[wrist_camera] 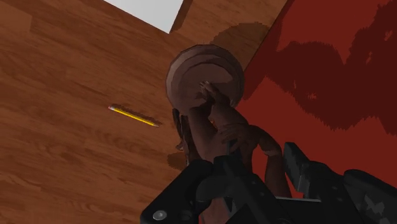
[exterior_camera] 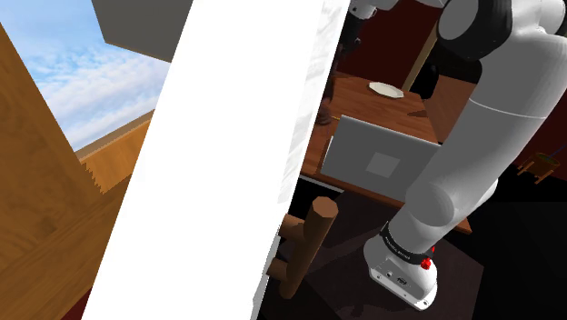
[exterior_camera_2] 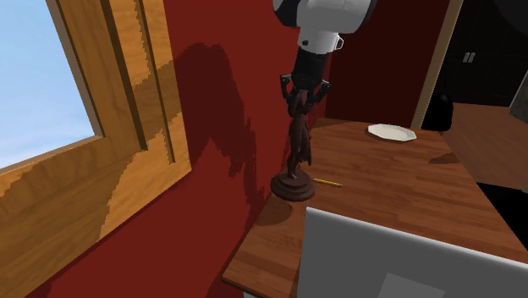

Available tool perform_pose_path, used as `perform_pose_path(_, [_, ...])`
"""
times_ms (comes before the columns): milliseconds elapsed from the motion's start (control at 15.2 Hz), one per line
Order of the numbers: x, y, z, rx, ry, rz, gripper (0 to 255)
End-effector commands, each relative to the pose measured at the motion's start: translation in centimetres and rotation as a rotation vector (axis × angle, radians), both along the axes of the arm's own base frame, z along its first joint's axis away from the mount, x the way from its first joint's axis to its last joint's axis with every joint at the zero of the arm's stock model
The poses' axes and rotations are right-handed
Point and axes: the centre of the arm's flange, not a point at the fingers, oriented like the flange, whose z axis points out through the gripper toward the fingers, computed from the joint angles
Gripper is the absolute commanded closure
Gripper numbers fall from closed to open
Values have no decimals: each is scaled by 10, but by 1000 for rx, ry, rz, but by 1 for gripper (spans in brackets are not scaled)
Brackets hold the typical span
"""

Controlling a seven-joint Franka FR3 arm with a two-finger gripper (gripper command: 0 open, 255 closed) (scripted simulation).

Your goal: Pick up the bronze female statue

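**Statue** [exterior_camera_2: 298, 140]: dark brown female fig., arms raised, upright on its round base. The base is held just above the wooden surface [exterior_camera_2: 406, 190] at the corner next to the red wall [exterior_camera_2: 220, 102].

- **Claw** [exterior_camera_2: 305, 83]: sits directly above the fig., at its top. In the wrist view it is closed to a narrow gap, w/ the statue's upper part clasped between the black fingers [wrist_camera: 308, 175].
- **Pencil** [wrist_camera: 133, 115]: yellow, lies flat on the wood just beside the base, not touching it.
- **Grey panel** [exterior_camera_2: 398, 262]: has a paler square on its face and stands at the surface's near edge in the 2nd exterior view.
- **White plate** [exterior_camera_2: 391, 132]: towards the far edge, well apart from the statue.
- **Window frame** [exterior_camera_2: 127, 110]: wooden, set in the red wall, w/ blue sky and cloud behind it.
- **Shoulder view:** a broad white slab [exterior_camera: 218, 173] crosses the middle. To its right is the white arm [exterior_camera: 472, 136]. A dark band [exterior_camera: 400, 244] near the arm's foot carries pale lettering too small to read.
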Motion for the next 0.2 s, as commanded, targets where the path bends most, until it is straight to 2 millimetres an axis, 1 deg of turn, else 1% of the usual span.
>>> perform_pose_path(0, [-1, 0, 12, -1, -3, 0, 255])
perform_pose_path(132, [-1, 0, 12, -1, -3, 0, 255])
